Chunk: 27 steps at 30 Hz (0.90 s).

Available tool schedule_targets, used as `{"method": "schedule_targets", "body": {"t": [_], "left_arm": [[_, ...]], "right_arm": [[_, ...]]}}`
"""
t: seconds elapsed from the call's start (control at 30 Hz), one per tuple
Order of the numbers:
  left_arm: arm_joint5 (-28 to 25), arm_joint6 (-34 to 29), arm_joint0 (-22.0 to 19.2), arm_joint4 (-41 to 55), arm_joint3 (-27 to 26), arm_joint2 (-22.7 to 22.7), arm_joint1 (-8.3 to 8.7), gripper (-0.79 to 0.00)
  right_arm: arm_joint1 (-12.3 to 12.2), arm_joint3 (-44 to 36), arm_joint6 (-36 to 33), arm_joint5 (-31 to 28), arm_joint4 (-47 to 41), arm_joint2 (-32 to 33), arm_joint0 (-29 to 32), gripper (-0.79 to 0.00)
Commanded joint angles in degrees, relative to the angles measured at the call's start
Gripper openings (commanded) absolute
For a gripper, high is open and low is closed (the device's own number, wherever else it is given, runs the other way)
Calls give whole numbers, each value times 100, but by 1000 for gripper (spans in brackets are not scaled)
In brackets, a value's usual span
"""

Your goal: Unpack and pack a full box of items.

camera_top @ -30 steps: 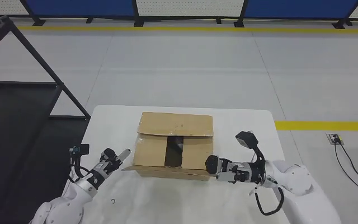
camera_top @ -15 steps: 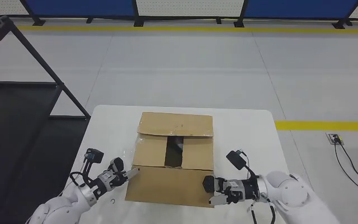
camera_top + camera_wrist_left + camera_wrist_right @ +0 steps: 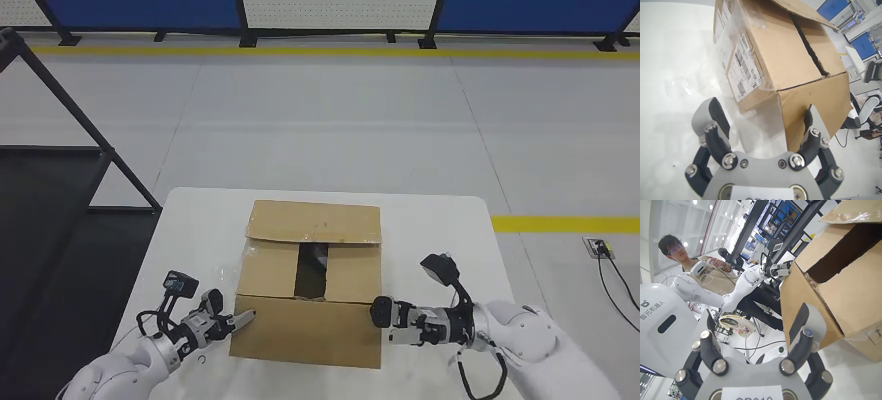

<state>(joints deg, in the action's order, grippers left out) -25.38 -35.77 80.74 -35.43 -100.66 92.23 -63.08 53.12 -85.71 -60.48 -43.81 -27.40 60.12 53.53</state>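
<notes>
A brown cardboard box (image 3: 345, 275) stands mid-table, its wide front flap (image 3: 305, 335) folded out and down over the near side. A dark slot (image 3: 312, 270) gapes between the top flaps, and the far flap (image 3: 315, 222) tilts up. My left gripper (image 3: 238, 320) is open at the front flap's left corner; in the left wrist view (image 3: 762, 115) the flap's torn edge (image 3: 783, 121) lies between its fingers, one fingertip (image 3: 809, 117) touching the cardboard. My right gripper (image 3: 378, 312) is open at the flap's right corner, one pad (image 3: 799, 318) lying against the flap (image 3: 791, 302).
The white table (image 3: 200, 230) has bare room left, right and behind the box. A shipping label (image 3: 744, 66) and loose clear tape (image 3: 738, 28) cover the box's left side. A dark frame (image 3: 60, 120) stands off the table's left.
The front flap has swung from nearly upright down toward me. Both grippers came nearer with it; the right one has since drawn back a little toward the box.
</notes>
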Motion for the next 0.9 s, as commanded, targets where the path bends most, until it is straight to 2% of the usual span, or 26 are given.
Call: {"method": "schedule_targets", "body": {"t": [0.0, 0.47, 0.67, 0.8, 0.87], "left_arm": [[19, 29, 10, 4, 7, -7, 4, 0], [80, 181, 60, -137, -58, -68, 0, 0], [-107, 326, 118, -187, -114, -106, 18, 0], [-285, 387, 152, -67, -86, -67, 38, 0], [-324, 358, 149, -47, -87, -68, 46, 0]], "right_arm": [[0, -1, 0, 1, 1, -1, 1, 0], [0, -1, 0, 1, 1, -1, 1, 0], [88, -53, 647, 731, -165, -85, -75, 0], [224, 121, 1407, 1453, -493, -241, -303, 0], [224, 121, 1407, 1453, -493, -241, -303, 0]]}}
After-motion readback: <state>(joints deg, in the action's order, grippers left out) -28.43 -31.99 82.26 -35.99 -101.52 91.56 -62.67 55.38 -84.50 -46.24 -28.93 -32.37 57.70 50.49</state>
